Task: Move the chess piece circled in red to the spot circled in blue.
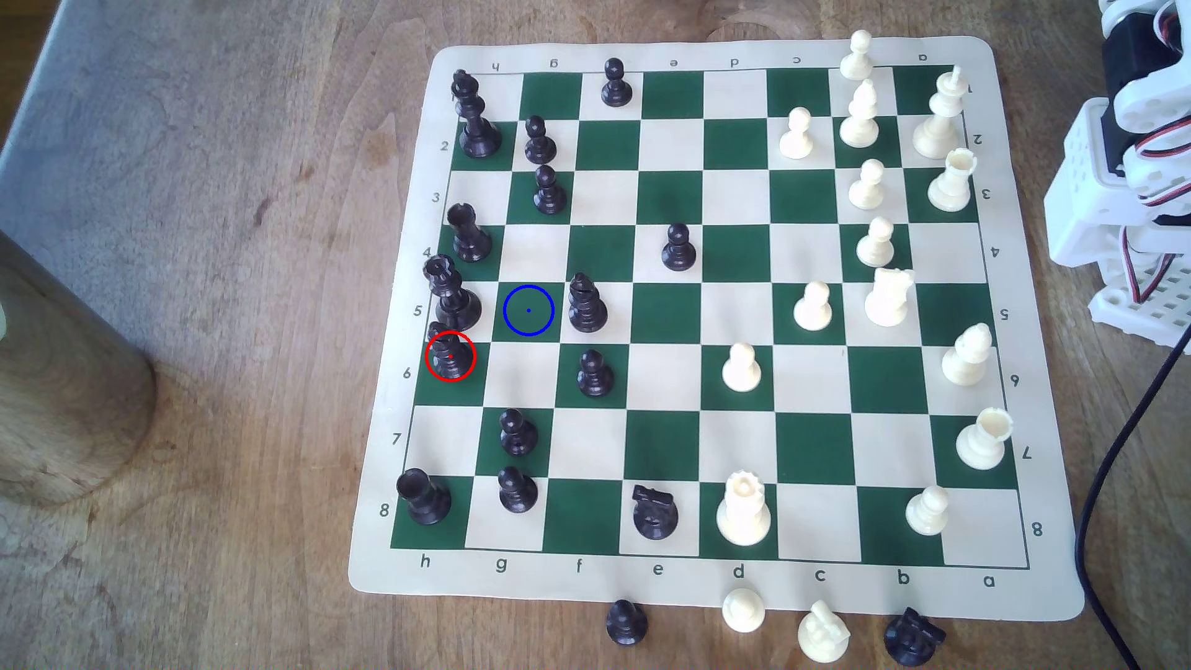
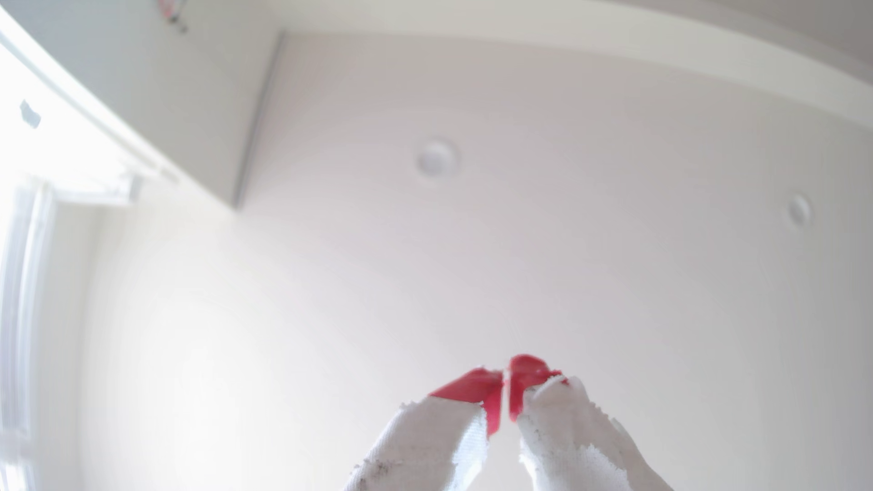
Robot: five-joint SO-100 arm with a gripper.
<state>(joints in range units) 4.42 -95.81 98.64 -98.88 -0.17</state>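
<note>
The chess piece (image 1: 449,355), a black bishop ringed in red, stands on a green square at the mat's edge on the exterior view's left, just below a taller black piece (image 1: 451,293). The spot (image 1: 528,310), a green square under a blue ring, lies one square diagonally up and right of it and is bare. The white arm (image 1: 1134,161) is folded at the exterior view's right edge, far from both. In the wrist view my gripper (image 2: 505,377) points at the ceiling, its red-tipped, white-wrapped fingers (image 2: 472,387) pressed together with nothing between them.
Black pieces crowd the mat's left columns; a black piece (image 1: 586,304) stands right of the spot. White pieces fill the right side. A wooden cylinder (image 1: 58,386) stands at the far left. Several captured pieces (image 1: 818,631) lie below the mat. A black cable (image 1: 1121,451) runs down the right.
</note>
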